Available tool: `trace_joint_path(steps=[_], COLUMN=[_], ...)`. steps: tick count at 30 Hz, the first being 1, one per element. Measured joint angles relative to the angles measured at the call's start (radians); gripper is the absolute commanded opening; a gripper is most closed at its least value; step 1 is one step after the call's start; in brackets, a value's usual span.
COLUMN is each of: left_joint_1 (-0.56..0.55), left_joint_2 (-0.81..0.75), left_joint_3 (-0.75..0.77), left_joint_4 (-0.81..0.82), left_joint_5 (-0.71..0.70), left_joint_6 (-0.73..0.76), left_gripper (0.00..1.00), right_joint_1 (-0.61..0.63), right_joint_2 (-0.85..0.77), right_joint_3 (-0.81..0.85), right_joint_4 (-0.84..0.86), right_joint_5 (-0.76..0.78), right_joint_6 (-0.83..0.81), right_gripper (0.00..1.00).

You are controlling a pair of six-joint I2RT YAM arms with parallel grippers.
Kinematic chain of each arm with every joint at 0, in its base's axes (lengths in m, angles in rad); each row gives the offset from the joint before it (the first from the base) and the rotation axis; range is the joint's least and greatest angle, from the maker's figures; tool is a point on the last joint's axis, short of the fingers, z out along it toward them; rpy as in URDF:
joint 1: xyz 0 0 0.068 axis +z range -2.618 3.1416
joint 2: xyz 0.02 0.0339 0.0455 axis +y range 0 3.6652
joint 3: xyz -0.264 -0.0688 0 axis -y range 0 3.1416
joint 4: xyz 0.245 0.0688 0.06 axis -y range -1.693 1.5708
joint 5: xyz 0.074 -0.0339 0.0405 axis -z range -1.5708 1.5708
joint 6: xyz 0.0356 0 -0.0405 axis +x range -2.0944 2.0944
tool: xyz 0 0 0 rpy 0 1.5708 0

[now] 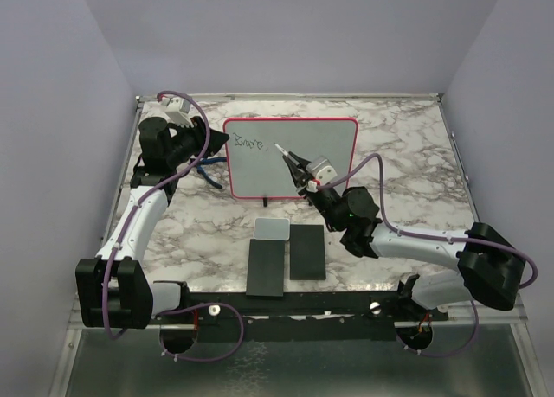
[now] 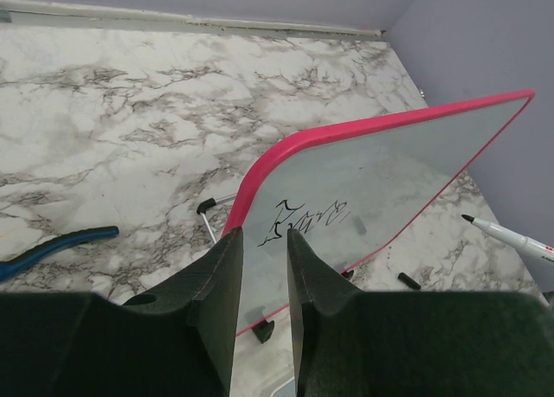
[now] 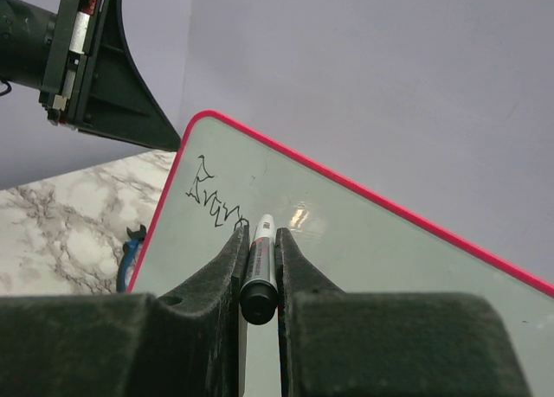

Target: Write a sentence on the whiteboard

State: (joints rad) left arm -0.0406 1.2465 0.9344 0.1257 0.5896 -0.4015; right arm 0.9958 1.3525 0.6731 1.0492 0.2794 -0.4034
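**Board steadied, pen poised.** The whiteboard (image 1: 325,142) is seen propped near-upright on its small feet at twelve o'clock on the marble table (image 1: 407,181), well beyond the arm bases. At its nine-to-ten o'clock edge is the left gripper (image 1: 222,139), whose fingers (image 2: 221,276) are drawn in to a narrow gap with nothing clamped between them. A marker (image 1: 286,152) is held by the right gripper (image 1: 300,166), the jaws closed snugly on the barrel and the tip pointed toward eleven o'clock at the board's face.

The sentence (image 1: 251,144) is barely begun. One scrawled word is shown in the board's ten o'clock corner, with the marker tip just at its three o'clock side. Whether tip and surface are touching cannot be told.

The board is judged thin, stiff and light, with a glossy face, so it could be tipped or slid by pen pressure. It is best gripped on the rim, clear of the writing area. The smooth marker barrel is likely to be twisted in the jaws if pressed hard.
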Motion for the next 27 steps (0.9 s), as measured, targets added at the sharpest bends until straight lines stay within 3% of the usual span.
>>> trace_joint_path(steps=[16, 27], left_joint_1=[0.0, 0.0], left_joint_2=[-0.002, -0.002], left_joint_3=[-0.001, -0.002], left_joint_4=[-0.001, -0.001], left_joint_5=[-0.012, -0.014], left_joint_6=[0.015, 0.018], left_gripper=[0.28, 0.27], right_joint_1=[-0.088, -0.088], right_joint_2=[-0.015, 0.12], right_joint_3=[-0.011, 0.0], right_joint_4=[-0.026, 0.005], right_joint_5=[-0.06, -0.084], right_joint_6=[0.037, 0.034], right_gripper=[0.01, 0.01])
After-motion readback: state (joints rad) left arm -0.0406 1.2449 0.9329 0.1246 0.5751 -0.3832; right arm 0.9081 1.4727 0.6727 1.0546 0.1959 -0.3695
